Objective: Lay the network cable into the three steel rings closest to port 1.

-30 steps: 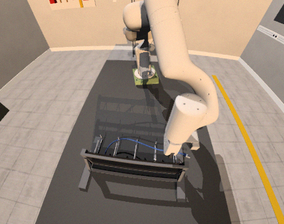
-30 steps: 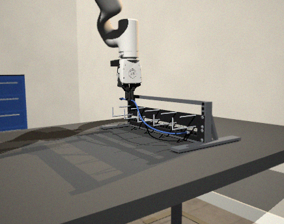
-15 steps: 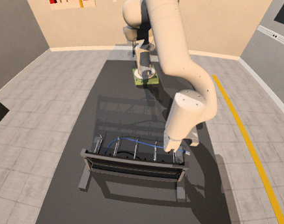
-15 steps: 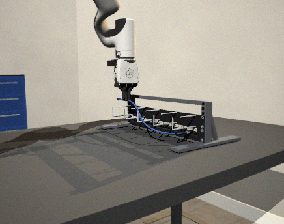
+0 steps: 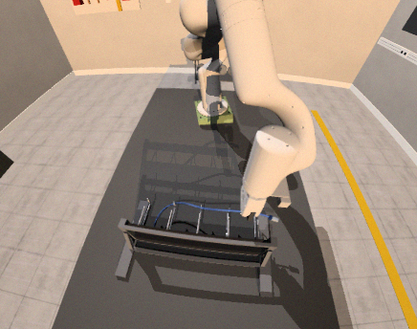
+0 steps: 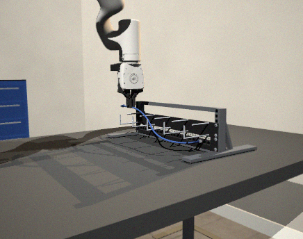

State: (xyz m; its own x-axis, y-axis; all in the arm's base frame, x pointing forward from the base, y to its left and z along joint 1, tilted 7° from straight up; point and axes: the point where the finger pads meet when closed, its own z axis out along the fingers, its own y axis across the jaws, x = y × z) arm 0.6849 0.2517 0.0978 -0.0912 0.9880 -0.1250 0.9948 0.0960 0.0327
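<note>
The blue network cable (image 5: 207,208) runs along the rack panel (image 5: 197,239), across its row of steel rings (image 5: 198,222). One end goes down to the panel's left end in the top view. My gripper (image 5: 252,215) is shut on the cable close to its free end (image 5: 274,219), at the panel's right end. In the exterior view my gripper (image 6: 130,102) holds the cable a little above the leftmost ring (image 6: 127,119). The cable (image 6: 156,132) sags from there to the ports at the panel's right end (image 6: 201,140). I cannot tell whether it rests inside the rings.
The blue cable's thin black shadow (image 5: 186,225) lies under the rings beside the panel. The arm's green base (image 5: 213,112) stands at the far end of the dark table. The panel's feet (image 6: 219,153) rest near the table edge. A blue cabinet (image 6: 10,109) stands behind.
</note>
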